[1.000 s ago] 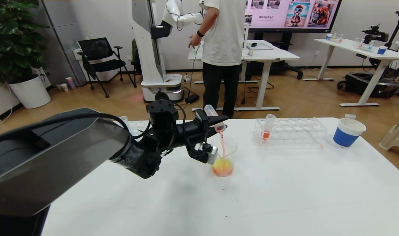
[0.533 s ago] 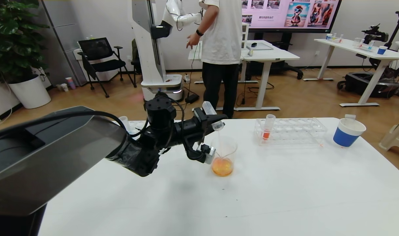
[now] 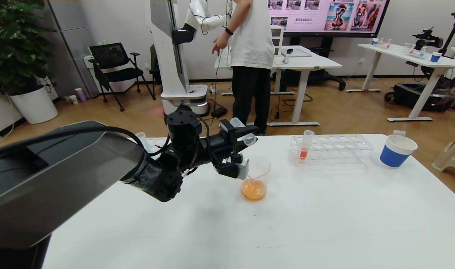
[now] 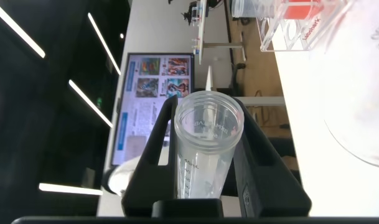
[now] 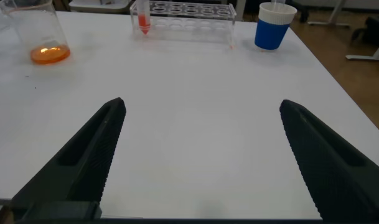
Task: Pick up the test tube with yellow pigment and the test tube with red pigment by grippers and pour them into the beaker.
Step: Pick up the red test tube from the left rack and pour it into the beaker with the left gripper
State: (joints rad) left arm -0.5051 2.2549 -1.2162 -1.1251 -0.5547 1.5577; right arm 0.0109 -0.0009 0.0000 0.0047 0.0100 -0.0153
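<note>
Two grippers were on record. Left gripper (image 3: 246, 135): held over the middle of the white table (image 3: 324, 216), toward the far edge, fingers pinching an emptied clear tube (image 3: 243, 131) that lay tilted, its open mouth turned toward the beaker (image 3: 255, 178) and just above and beside the rim. In the left wrist view the same tube (image 4: 206, 149) showed clear, with graduation marks, clamped between the black fingers (image 4: 153, 146).

Right gripper (image 5: 201, 155): seen only in its own wrist view, low over the near right part of the table, fingers spread wide with nothing between them.

Beaker: upright near the table's middle, holding a shallow layer of orange liquid (image 3: 253, 189); in the right wrist view it (image 5: 35, 34) stood well apart from the gripper.

Clear rack (image 3: 334, 150): near the far edge, right of the beaker, with one tube of red liquid (image 3: 305, 145) upright in its left end.

Blue-sleeved paper cup (image 3: 397, 150): by the far right corner.

One small clear tube (image 3: 141, 137): near the far left edge, partly hidden behind the left arm, contents not discernible.
</note>
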